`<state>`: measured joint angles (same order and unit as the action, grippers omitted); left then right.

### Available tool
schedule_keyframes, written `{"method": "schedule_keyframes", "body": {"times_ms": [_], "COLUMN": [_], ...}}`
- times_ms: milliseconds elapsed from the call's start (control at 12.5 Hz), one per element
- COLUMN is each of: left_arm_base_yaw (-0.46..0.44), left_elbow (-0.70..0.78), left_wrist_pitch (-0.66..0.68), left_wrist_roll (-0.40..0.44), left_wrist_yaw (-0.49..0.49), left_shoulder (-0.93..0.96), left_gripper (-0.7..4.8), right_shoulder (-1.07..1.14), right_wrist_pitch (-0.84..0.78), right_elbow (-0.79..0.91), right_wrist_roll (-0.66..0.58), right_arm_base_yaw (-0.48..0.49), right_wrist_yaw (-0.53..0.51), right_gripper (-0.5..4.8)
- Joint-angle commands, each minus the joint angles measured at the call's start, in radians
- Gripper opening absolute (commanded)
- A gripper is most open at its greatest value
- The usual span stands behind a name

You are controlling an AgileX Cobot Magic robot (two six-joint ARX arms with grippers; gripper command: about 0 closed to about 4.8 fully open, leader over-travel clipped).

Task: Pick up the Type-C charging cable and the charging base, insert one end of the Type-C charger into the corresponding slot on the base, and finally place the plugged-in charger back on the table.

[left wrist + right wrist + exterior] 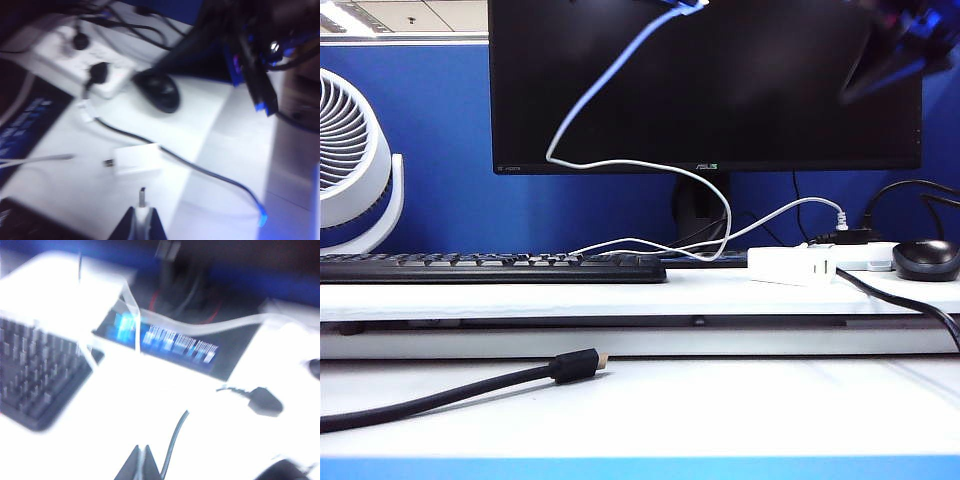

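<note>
A thick black cable [450,392] with a gold-tipped plug lies nearest on the worktop [720,410]. Behind it, on the raised shelf [520,296], sits the charging base [792,264], a small white block. The Type-C charging cable [620,80], thin, white and floppy, hangs in loops before the monitor [770,90] from the left pincer [142,212], which is closed on its plug end high above the base; the right pincer [141,462] is closed with nothing in it, above the shelf.

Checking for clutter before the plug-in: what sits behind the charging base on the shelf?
Behind the charging base lies a white power strip with a black plug; a black mouse sits beside it. The base hides the strip's near end.
</note>
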<state>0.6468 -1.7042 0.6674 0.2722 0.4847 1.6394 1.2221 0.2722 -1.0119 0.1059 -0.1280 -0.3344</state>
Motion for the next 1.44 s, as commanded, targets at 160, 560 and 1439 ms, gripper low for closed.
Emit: {"method": "schedule_keyframes", "body": {"times_ms": [160,560,1439], "left_arm_base_yaw": [0.002,0.002,0.002], "left_elbow": [-0.004,-0.004,-0.004], "left_wrist_pitch": [-0.021,-0.026,-0.077], "left_wrist_roll": [-0.067,-0.071,-0.064], "left_wrist_yaw": [-0.04,-0.047,-0.036], "left_shoulder": [-0.032,-0.039,-0.048], "left_gripper": [-0.06,-0.06,-0.06], "right_shoulder": [0.188,0.467,0.224], "right_wrist_pitch": [0.151,0.368,0.212], "right_elbow": [-0.169,-0.299,-0.578], "right_wrist_roll": [0.07,0.208,-0.045], "right_arm_base_yaw": [-0.04,-0.163,-0.144], "right_wrist_yaw": [-0.048,0.179,-0.016], "right_gripper": [-0.01,2.8,-0.05]}}
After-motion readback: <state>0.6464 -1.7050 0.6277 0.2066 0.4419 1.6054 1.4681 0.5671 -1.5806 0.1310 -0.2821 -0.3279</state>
